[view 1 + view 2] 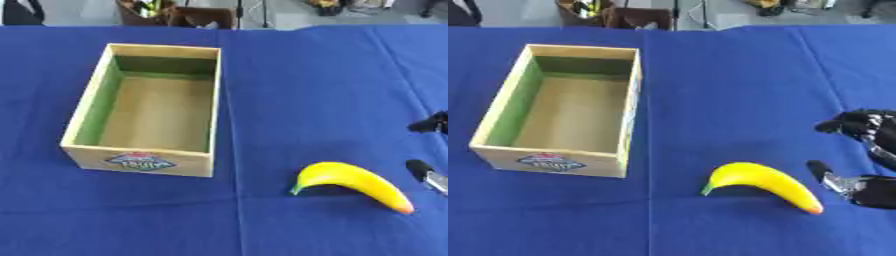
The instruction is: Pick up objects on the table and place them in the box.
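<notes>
Right now the banana [765,187] lies on the blue tablecloth [719,90], right of the wooden box [630,110] and nearer the robot, its long axis slanting, green stem toward the box. Just beyond its orange tip, the right hand [866,160] is spread open, holding nothing.

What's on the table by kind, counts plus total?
Banana: 1
Wooden box: 1, nothing inside
Total: 2
</notes>
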`<act>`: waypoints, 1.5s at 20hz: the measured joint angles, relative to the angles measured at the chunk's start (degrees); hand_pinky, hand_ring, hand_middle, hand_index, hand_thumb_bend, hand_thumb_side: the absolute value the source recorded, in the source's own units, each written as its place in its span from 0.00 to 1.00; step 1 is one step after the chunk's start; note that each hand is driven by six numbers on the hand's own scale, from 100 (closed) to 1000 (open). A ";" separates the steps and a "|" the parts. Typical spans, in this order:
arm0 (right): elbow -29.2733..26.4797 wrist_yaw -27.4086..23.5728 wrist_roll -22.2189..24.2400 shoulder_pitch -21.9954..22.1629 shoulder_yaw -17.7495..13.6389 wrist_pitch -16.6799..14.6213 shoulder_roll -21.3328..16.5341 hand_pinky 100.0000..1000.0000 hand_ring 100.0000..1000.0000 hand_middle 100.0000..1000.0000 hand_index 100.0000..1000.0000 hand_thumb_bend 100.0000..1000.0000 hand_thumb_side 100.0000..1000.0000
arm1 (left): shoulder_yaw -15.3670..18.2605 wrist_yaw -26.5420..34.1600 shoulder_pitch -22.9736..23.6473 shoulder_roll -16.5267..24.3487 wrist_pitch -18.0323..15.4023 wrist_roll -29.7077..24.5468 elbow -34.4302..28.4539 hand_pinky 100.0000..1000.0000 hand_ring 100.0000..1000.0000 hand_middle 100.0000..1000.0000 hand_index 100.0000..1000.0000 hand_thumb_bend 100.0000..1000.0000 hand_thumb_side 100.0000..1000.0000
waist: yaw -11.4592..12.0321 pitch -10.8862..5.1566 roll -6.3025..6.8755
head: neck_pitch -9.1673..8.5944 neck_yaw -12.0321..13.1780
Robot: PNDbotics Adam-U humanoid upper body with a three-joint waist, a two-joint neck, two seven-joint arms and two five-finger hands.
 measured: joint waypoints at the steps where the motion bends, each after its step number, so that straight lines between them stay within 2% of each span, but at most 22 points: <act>1: 0.00 -0.12 0.03 -0.03 0.16 0.07 0.00 0.80 0.81 0.64 0.87 0.28 0.99 | -0.01 0.02 -0.01 0.00 -0.01 -0.01 0.00 0.50 0.66 0.74 0.89 0.00 1.00 | 0.03 0.00 0.00 | 0.00 -0.07; 6: 0.00 -2.16 1.85 -2.56 1.74 0.73 0.00 0.81 0.83 0.62 0.87 0.39 0.91 | -0.19 0.11 -0.19 0.00 -0.16 -0.27 0.00 0.50 0.66 0.74 0.89 0.00 1.00 | 0.45 0.01 0.00 | -0.01 -0.48; 11: 0.00 -4.51 5.21 -4.88 3.11 1.74 0.14 0.82 0.84 0.62 0.89 0.44 0.84 | -0.35 0.28 -0.24 -0.01 -0.01 -0.49 0.00 0.50 0.66 0.74 0.89 0.00 1.00 | 0.73 0.07 -0.04 | -0.01 -0.67; 21: 0.00 -6.40 10.18 -9.49 6.16 3.70 1.34 0.81 0.84 0.60 0.85 0.41 0.79 | -0.38 0.54 -0.25 -0.01 -0.08 -0.85 0.00 0.50 0.67 0.74 0.89 0.00 1.00 | 0.74 0.27 -0.29 | -0.46 -0.90; 30: -0.01 -5.86 13.10 -13.97 9.77 6.02 3.08 0.81 0.84 0.56 0.82 0.32 0.73 | -0.70 0.56 -0.23 -0.01 -0.03 -1.09 0.00 0.50 0.67 0.74 0.89 0.00 1.00 | 0.65 0.27 -0.82 | -0.48 -1.12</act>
